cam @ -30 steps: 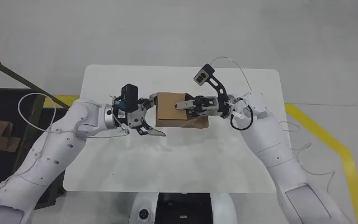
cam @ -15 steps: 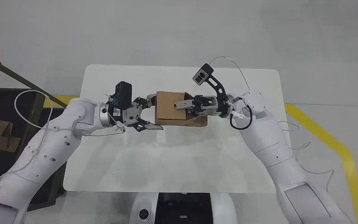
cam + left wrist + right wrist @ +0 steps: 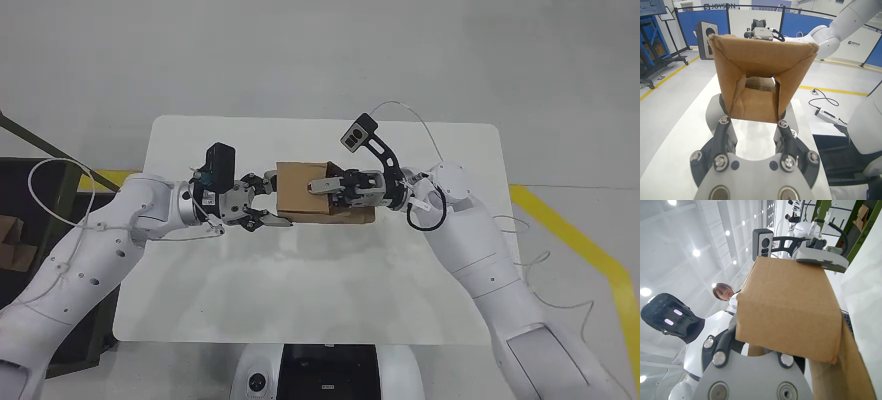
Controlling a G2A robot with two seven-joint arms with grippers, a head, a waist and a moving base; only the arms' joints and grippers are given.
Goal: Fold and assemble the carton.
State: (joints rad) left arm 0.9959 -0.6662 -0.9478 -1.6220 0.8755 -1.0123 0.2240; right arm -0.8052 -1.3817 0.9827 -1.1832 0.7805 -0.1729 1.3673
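Observation:
A brown cardboard carton (image 3: 300, 190) is held above the middle of the white table (image 3: 300, 290). My right gripper (image 3: 328, 187) is shut on it from the right, with one finger (image 3: 821, 257) lying across the top panel of the carton (image 3: 787, 306). My left gripper (image 3: 272, 203) is open at the carton's left end, its fingertips (image 3: 723, 103) spread on either side of that end. In the left wrist view the carton (image 3: 761, 56) has its end flaps partly folded inward, leaving a square gap in the middle.
The table's front half is bare white surface. A dark cart (image 3: 30, 220) stands off the table's left edge. A power brick with cable (image 3: 826, 114) lies on the floor beyond the table. Yellow floor tape (image 3: 570, 230) runs to the right.
My left gripper has partly closed at the carton's left end. The carton and right gripper have shifted slightly left and farther back.

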